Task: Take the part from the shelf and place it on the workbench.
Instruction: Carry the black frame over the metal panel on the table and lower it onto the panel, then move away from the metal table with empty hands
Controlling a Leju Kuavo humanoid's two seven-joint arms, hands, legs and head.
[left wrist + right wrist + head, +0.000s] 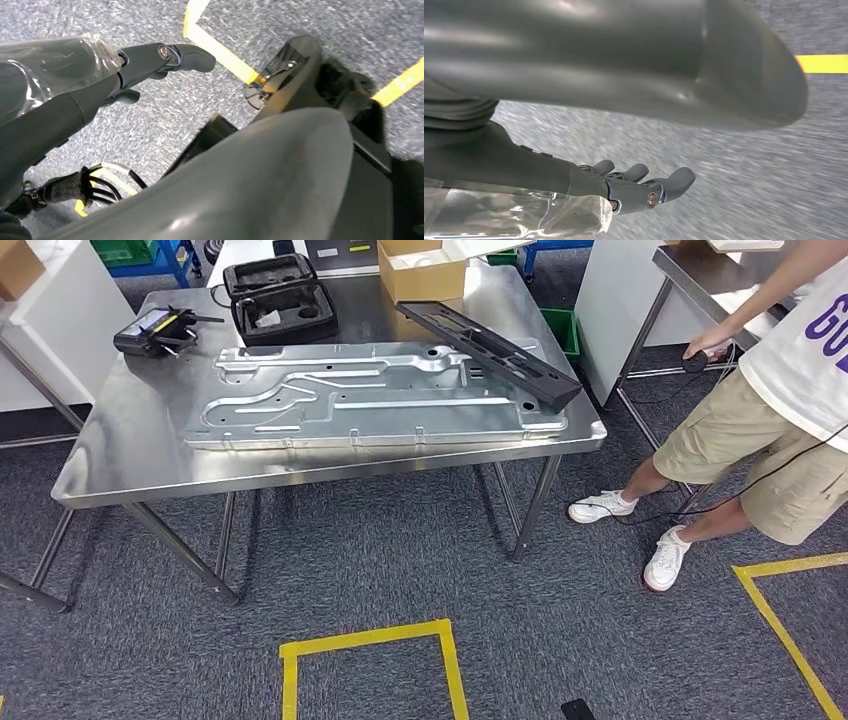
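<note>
Nearest, both arms hang over the grey carpet (400, 560). In the left wrist view the left hand (150, 62) holds nothing, its fingers (192, 56) stretched out and apart; in the right wrist view the right hand (634, 187) is likewise empty, fingers (676, 180) loosely extended. Yellow tape (365, 640) marks squares on the floor (the head view shows two of them). Beyond stands the steel bench (130, 455), carrying a large stamped metal panel (370, 400); the long black part (490, 350) lies slanting across the panel's right end. Behind are an open black case (280, 300), a cardboard box (420, 270) and a handheld device (155, 332). To the right stands a person (770, 410).
</note>
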